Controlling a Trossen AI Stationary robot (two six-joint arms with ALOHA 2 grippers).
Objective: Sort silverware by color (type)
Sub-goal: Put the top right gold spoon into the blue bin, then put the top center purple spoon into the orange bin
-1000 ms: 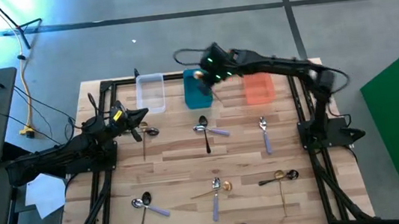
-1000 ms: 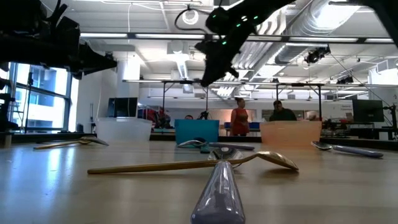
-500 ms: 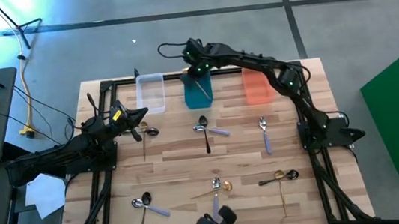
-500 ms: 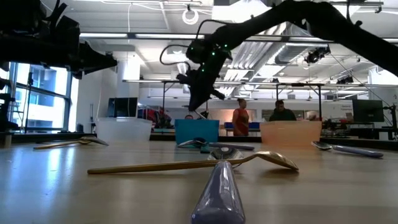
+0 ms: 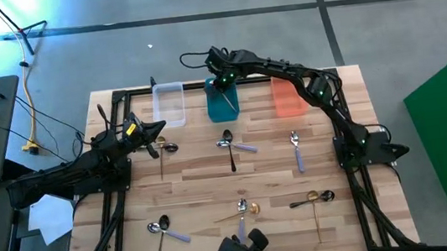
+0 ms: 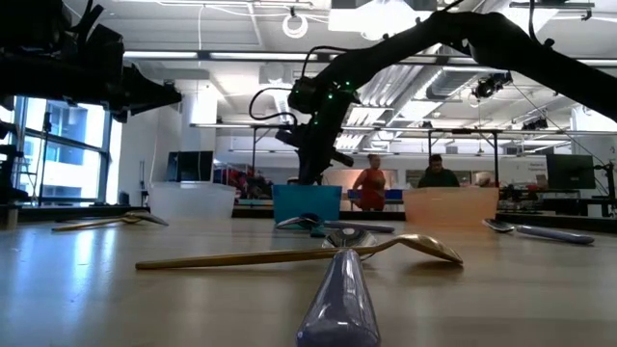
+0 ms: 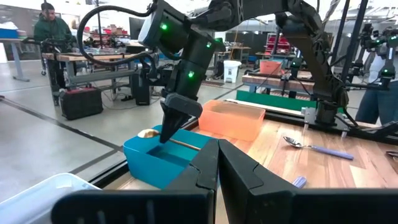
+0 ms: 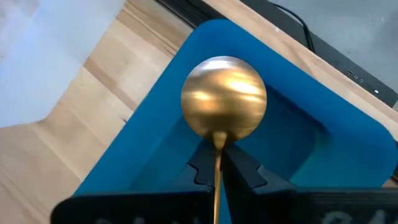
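A: While the left gripper point(image 5: 159, 133) waits closed at the clear bin's point(image 5: 170, 104) near corner, what has changed at the teal bin point(image 5: 221, 100)?

B: A second ago the right gripper point(image 5: 219, 85) was higher and toward the orange bin point(image 5: 290, 98). Now it has come down over the teal bin, and it is closed on the handle of the gold spoon point(image 8: 222, 99). The spoon's bowl is up at the bin's far rim, with the handle reaching across over the inside.

A: What does it mean for the sorting?

B: It seems the gold spoon is almost delivered; only the release remains. The other spoons point(image 5: 229, 143) lie on the table point(image 5: 204, 174), on the near side of the teal bin.

A: How does the spoon look?

B: Slim handle, round bowl, brushed shiny gold finish. It will probably slide down when released.
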